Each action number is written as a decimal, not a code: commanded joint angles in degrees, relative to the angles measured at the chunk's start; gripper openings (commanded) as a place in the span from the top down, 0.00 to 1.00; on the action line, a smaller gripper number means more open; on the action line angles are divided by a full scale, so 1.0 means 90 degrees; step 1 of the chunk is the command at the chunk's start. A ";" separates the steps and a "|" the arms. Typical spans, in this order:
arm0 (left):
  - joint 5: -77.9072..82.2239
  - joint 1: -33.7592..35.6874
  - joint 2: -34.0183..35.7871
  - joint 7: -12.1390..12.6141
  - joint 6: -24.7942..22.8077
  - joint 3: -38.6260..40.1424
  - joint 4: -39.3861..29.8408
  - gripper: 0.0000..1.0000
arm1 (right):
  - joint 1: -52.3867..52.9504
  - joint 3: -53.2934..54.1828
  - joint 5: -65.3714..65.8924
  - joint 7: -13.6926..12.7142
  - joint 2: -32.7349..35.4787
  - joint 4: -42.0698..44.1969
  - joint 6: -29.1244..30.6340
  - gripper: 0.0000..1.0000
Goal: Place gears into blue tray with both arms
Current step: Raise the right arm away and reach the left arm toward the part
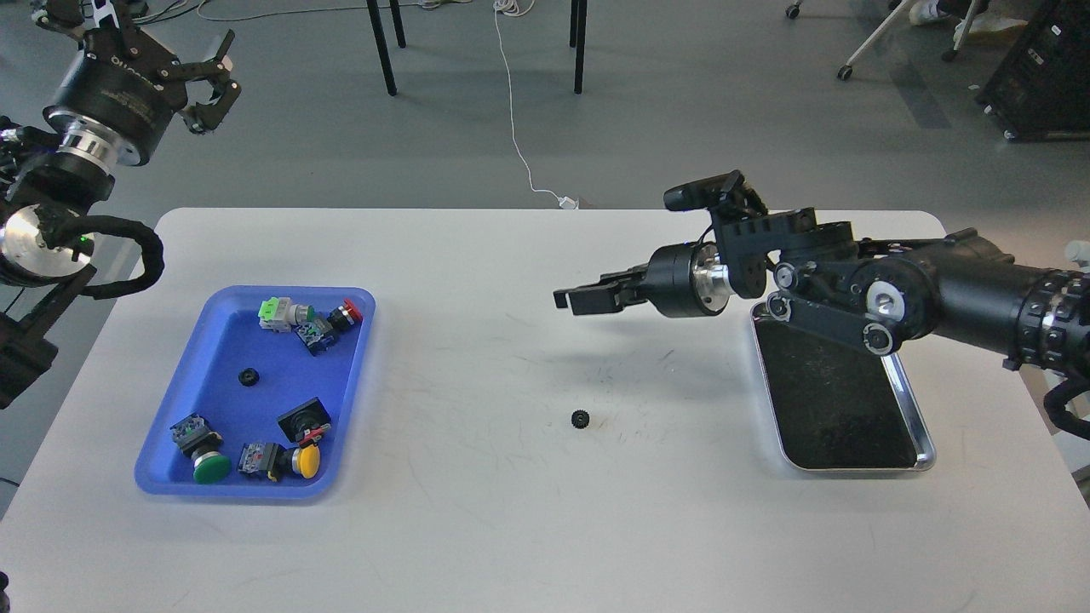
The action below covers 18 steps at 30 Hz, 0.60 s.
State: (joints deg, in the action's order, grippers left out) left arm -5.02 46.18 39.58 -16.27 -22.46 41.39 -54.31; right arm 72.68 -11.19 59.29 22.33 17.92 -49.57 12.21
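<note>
One tiny black gear (pixel 581 418) lies on the white table near its middle, with nothing holding it. A second gear (pixel 248 377) rests inside the blue tray (pixel 217 489) at the left. My right gripper (pixel 569 300) hovers above and slightly behind the table gear, pointing left, open and empty. Far up at the top left, beyond the table's back edge, my left gripper (pixel 215 83) is raised with its fingers spread open and empty.
Several push-button switches with green, red and yellow caps lie in the blue tray. A shiny steel tray (pixel 924 455) with a dark bottom sits at the right, partly under my right arm. Chair legs and a white cable are on the floor behind.
</note>
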 commanded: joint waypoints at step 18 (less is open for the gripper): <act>0.9320 0.0231 -0.1534 -0.0018 -0.0141 -0.0135 -0.2257 0.03 | -0.1746 0.3547 -0.5156 0.0254 0.2099 0.0274 0.0088 0.02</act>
State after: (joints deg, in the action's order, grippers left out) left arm 64.90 48.40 31.37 -16.42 -23.81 40.35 -73.88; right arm 59.30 18.81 24.16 24.69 34.63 -47.59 12.59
